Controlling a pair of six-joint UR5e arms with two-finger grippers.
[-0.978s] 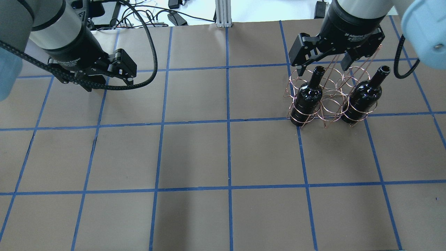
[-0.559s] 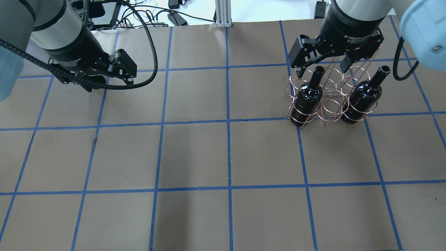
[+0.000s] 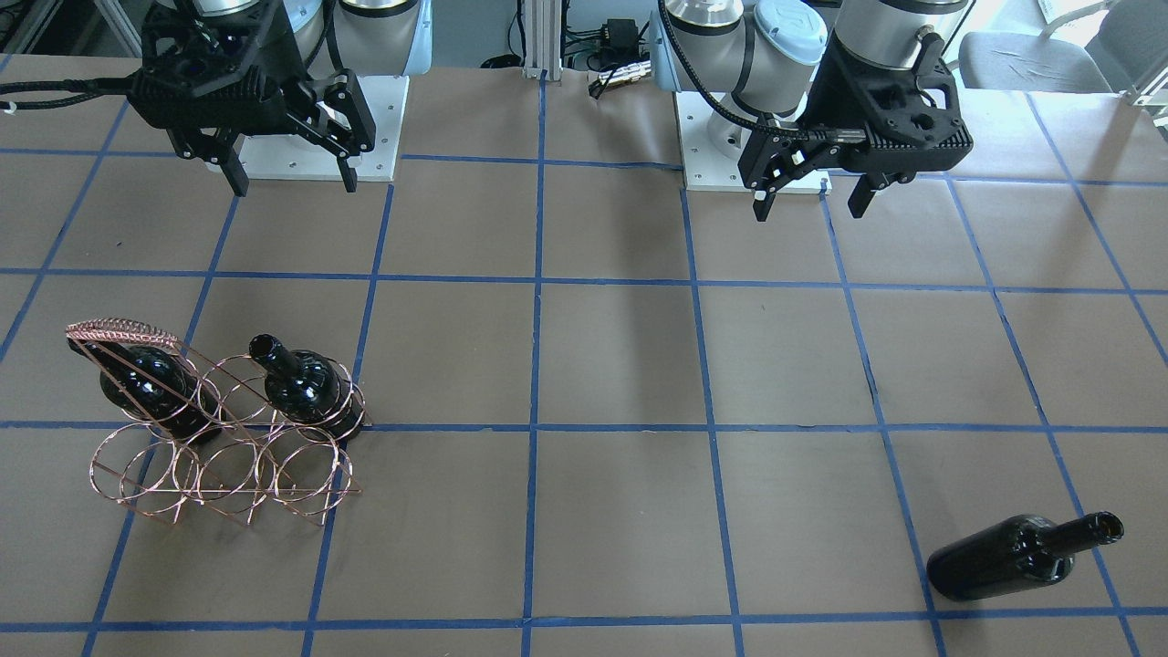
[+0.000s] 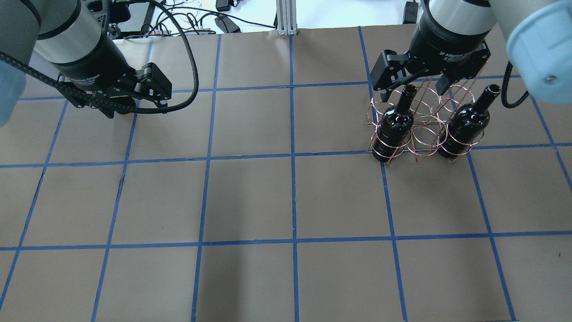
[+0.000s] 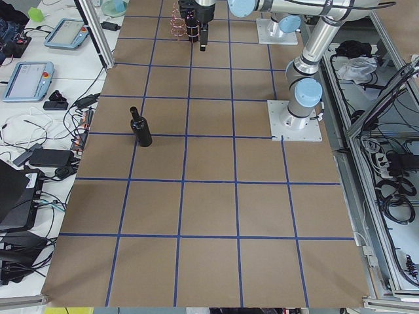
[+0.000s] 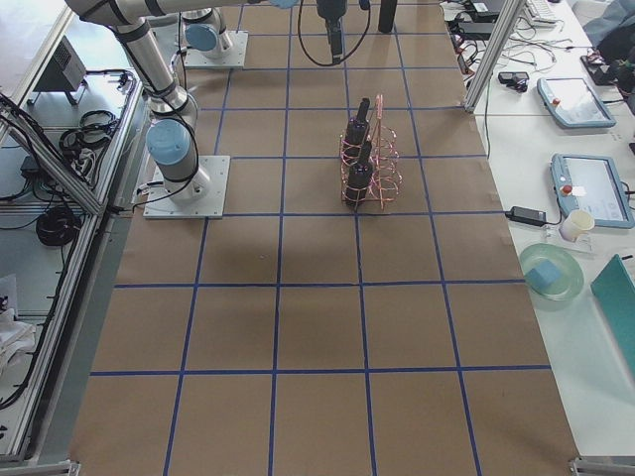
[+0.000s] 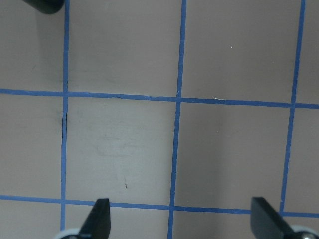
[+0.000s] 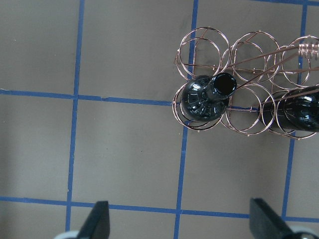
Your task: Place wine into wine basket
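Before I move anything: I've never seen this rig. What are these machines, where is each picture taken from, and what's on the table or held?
Two robot arms, each ending in a two-finger gripper. One camera looks over the robot's shoulders, one faces it across the table, two watch from the table's ends, one rides each wrist. On the table stands the wine basket, with two bottles in the end rings of its row nearer the robot. A third bottle stands alone on the left arm's side. The left gripper and right gripper are open, holding nothing.

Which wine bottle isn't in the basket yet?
The lone bottle out on the table; the other two bottles stand inside the wine basket rings.
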